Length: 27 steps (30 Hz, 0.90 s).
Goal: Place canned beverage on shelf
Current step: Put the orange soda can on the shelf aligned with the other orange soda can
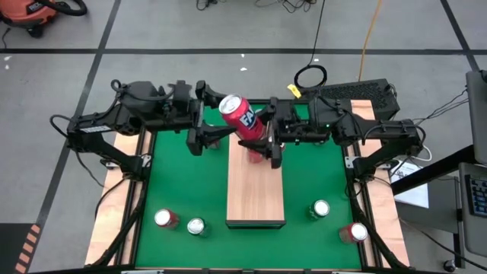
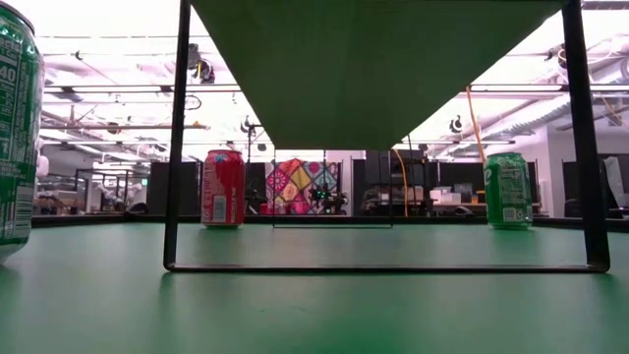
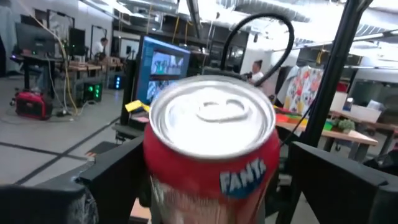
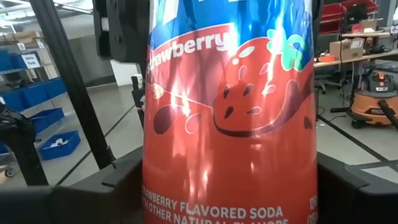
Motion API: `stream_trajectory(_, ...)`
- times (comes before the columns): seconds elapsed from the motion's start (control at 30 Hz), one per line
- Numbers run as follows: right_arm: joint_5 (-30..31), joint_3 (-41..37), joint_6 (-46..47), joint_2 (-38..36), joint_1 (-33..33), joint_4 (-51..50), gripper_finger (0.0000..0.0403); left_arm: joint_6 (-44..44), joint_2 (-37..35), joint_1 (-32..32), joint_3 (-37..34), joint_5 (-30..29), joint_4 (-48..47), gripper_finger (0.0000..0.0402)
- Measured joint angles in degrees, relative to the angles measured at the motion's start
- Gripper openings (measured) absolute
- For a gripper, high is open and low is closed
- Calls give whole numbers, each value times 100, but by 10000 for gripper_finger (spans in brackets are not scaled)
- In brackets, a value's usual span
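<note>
A red Fanta strawberry can is in the air over the far end of the pale wooden shelf. It is tilted, with its top toward the far left. My right gripper is shut on the can. My left gripper is open. In the left wrist view its fingers stand on either side of the can's top end. I cannot tell whether they touch it. In the low view the shelf's underside shows on a black leg frame. My right gripper pinches the can's lower side wall between its two fingers, which lie across the can. It reaches in from the table's right side. The can is lifted clear of the shelf and tilted, with its top toward my left arm.
On the green table stand a red can and a green can at the near left. A green can and a red can stand at the near right. The shelf's near half is bare.
</note>
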Motion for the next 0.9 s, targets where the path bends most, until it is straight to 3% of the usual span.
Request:
stream_trajectory(0.2,31,0,-93,0,-3,-27,295,6,3,2,0,-85,109,363)
stream_trajectory(0.53,146,6,-103,0,-9,-145,297,145,3,4,0,-117,-6,273)
stream_trajectory(0.9,279,22,772,-37,-9,-1068,339,197,2,-7,-13,-62,-140,289)
